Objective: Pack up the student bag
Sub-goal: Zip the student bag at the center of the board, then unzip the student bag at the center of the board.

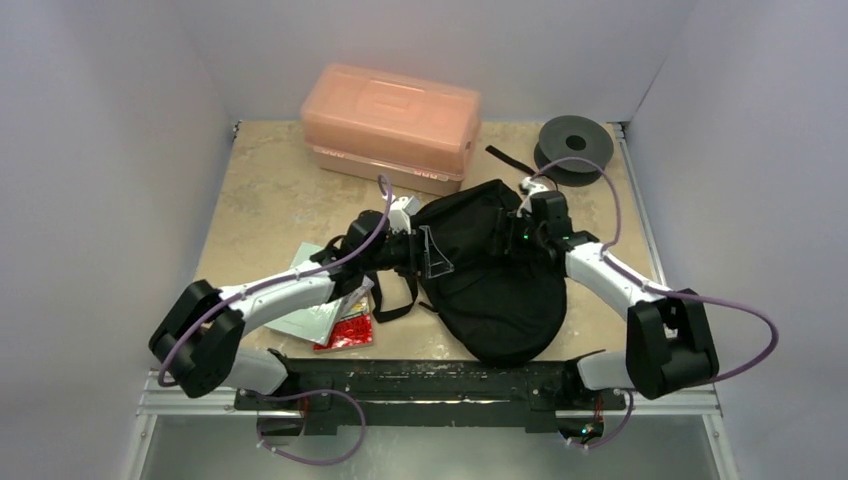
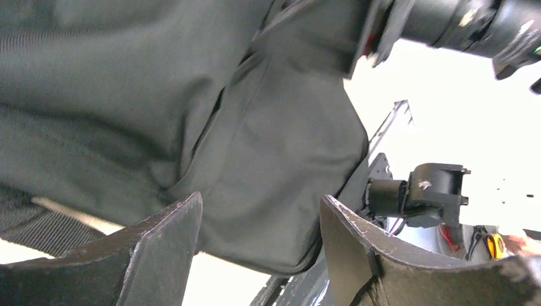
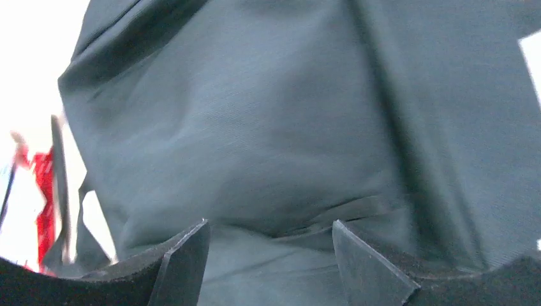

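Note:
The student bag, a soft black backpack, lies in the middle of the table with its straps trailing to the left. My left gripper is at the bag's left edge with its black fingers spread. In the left wrist view that gripper stands open, and the bag's fabric hangs just beyond the fingertips. My right gripper sits over the bag's upper right part. In the right wrist view it is open too, close to creased black fabric that fills the view between its fingers.
A translucent orange-pink plastic box stands at the back. A black round spool lies at the back right. A red packet and a pale flat packet lie under the left arm. The arms' black mounting rail runs along the near edge.

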Robot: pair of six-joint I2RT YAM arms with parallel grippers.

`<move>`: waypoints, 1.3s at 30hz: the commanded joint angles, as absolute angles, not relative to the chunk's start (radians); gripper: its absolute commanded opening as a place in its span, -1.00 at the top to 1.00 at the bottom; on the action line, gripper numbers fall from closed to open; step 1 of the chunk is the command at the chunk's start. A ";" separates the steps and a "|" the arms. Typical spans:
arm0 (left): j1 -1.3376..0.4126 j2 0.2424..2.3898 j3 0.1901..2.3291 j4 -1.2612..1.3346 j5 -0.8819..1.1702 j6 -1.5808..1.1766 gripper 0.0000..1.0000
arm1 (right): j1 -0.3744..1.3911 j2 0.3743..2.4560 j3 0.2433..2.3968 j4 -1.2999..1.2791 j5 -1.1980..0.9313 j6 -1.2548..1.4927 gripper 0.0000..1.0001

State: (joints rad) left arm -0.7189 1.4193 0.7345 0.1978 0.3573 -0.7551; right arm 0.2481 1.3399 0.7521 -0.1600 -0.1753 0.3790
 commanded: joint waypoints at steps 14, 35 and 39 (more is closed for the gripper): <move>-0.701 1.378 0.681 -0.018 0.155 -0.880 -0.25 | 0.802 1.235 0.705 -0.183 -0.202 0.297 -0.68; -0.603 1.270 0.592 0.047 0.171 -0.899 -0.25 | 1.220 1.414 0.829 -0.435 0.520 0.622 0.18; -0.603 1.223 0.563 0.086 0.198 -0.891 -0.25 | 1.192 1.219 0.793 -0.263 0.503 0.545 1.00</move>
State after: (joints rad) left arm -0.6086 1.2785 0.5850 0.0063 0.1520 -0.9051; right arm 1.2167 1.4082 0.7971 -0.4255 0.4484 0.5774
